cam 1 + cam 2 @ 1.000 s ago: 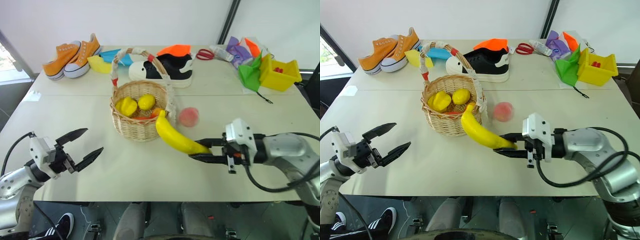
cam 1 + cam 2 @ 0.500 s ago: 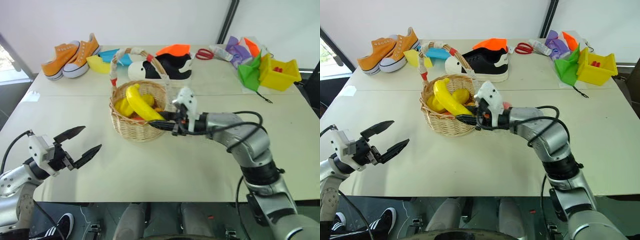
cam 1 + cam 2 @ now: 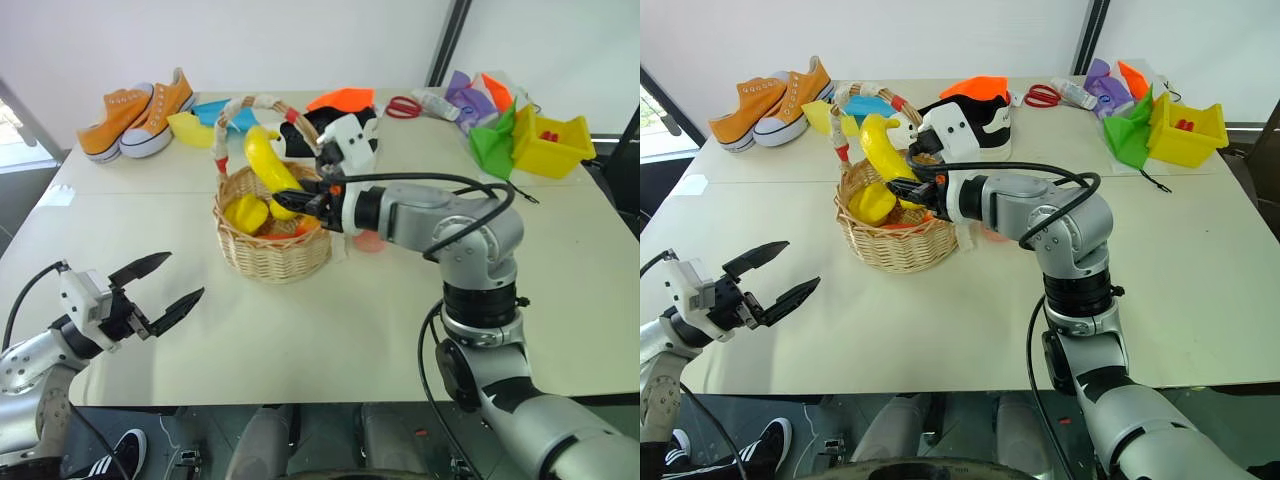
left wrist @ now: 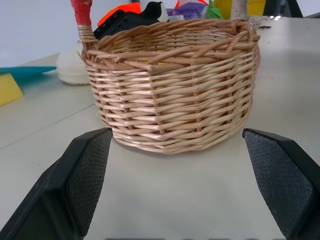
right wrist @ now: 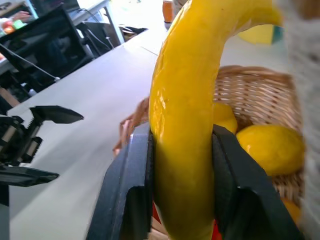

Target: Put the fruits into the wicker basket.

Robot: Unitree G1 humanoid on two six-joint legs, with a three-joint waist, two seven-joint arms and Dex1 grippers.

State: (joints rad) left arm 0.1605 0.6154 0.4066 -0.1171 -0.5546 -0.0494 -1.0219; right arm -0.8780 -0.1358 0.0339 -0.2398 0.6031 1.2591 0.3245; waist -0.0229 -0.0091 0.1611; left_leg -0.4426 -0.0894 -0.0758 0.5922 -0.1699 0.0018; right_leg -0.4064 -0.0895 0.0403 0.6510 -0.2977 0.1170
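Right gripper (image 3: 300, 197) is clamped on the banana (image 3: 268, 165), holding it upright over the basket (image 3: 270, 240), close under the arched handle (image 3: 243, 112). Left gripper (image 3: 158, 297) stands wide open and empty, near the table edge. Peach (image 3: 370, 240) sits on the table just beside the basket, mostly hidden behind the right arm. Risks: the banana could catch the handle or tip out over the rim on release; withdrawing the arm could knock the peach rolling.

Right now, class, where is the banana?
In the left eye view the banana is held upright by the right gripper above the wicker basket, beside its handle.
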